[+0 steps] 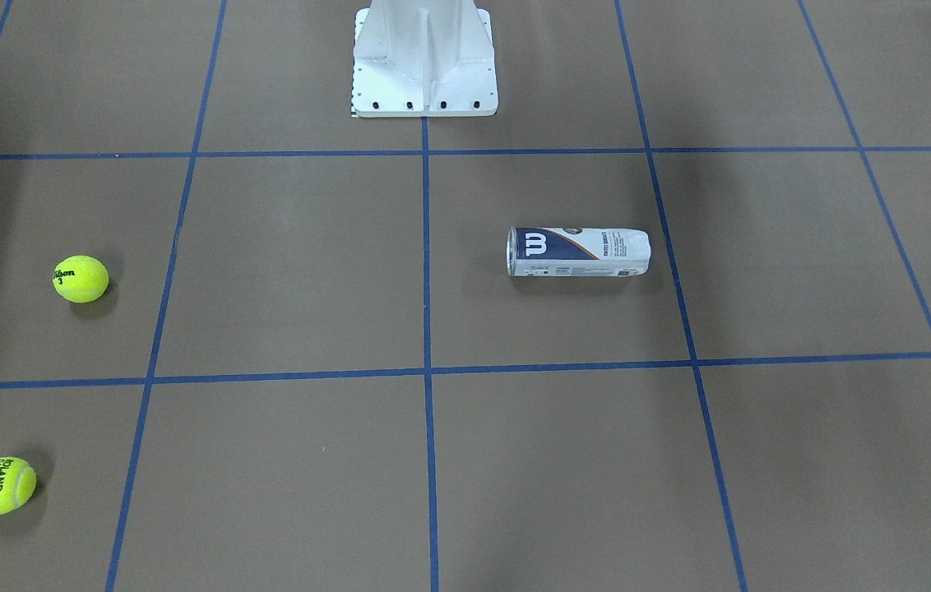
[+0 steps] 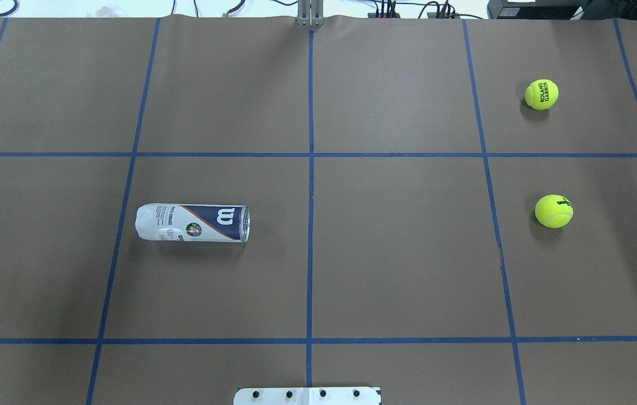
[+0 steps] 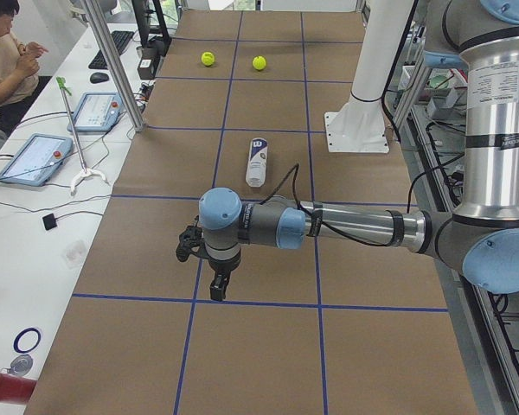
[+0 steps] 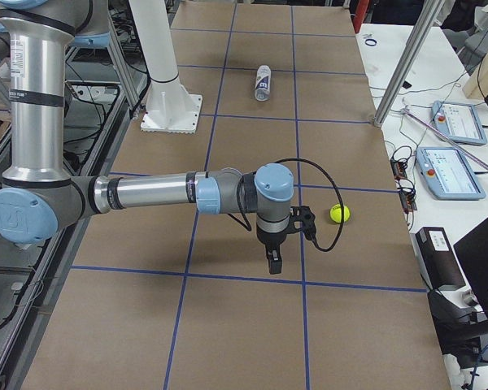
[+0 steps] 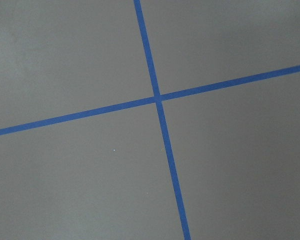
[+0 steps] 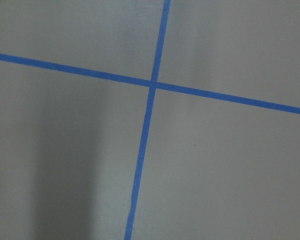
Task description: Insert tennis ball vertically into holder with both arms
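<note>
The holder [image 2: 192,223], a clear can with a white and navy "W" label, lies on its side on the brown table, on the left half of the overhead view; it also shows in the front view [image 1: 579,252]. Two yellow tennis balls [image 2: 553,211] [image 2: 541,94] rest on the right half, far from it. My left gripper [image 3: 218,290] shows only in the exterior left view, pointing down over the table, short of the can [image 3: 257,162]. My right gripper [image 4: 273,262] shows only in the exterior right view, near a ball [image 4: 339,213]. I cannot tell whether either is open or shut.
The white pedestal base [image 1: 424,82] stands at the robot's side of the table. Blue tape lines [image 5: 157,97] cross the brown paper; both wrist views show only these. Tablets and cables [image 3: 35,160] lie on the operators' side, where a person [image 3: 4,52] sits.
</note>
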